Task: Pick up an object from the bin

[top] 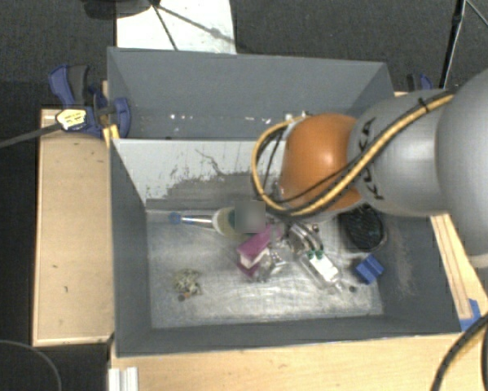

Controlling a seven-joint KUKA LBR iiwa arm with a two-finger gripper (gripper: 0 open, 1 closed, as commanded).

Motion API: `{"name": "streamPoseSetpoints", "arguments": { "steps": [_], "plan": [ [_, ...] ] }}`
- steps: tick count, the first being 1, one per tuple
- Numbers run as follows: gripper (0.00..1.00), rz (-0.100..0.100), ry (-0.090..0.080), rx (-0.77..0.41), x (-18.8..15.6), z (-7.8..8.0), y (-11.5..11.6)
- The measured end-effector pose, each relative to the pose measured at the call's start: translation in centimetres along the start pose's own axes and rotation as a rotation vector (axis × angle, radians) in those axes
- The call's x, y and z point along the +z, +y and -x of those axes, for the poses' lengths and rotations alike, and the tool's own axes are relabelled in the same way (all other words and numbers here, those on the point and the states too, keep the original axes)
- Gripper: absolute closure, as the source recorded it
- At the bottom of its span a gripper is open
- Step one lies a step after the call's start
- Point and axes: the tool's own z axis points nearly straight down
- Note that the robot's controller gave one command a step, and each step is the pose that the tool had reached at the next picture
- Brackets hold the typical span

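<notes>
1. Camera view: my arm's orange-capped wrist [317, 165] hangs low over the middle of the grey bin [134, 243], its tip just beside a magenta block [253, 251] and a white-and-green piece [321, 265].
2. I judge this the reach-to-grasp step, with nothing lifted yet. Whether the jaws are open or closed I cannot tell.
3. The next move calls for closing on one thing alone, then lifting clear of the blue-handled brush [199, 218] and the blue block [367, 269].
4. Dark lettering [370, 187] on the arm's grey shell is crossed by cables, and I cannot read it.
</notes>
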Motion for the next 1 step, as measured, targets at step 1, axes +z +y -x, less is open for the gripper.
{"name": "streamPoseSetpoints", "arguments": {
  "steps": [1],
  "plan": [
    [0.00,-0.003,-0.009,-0.002,0.67,0.60,-0.06]
  ]
}}
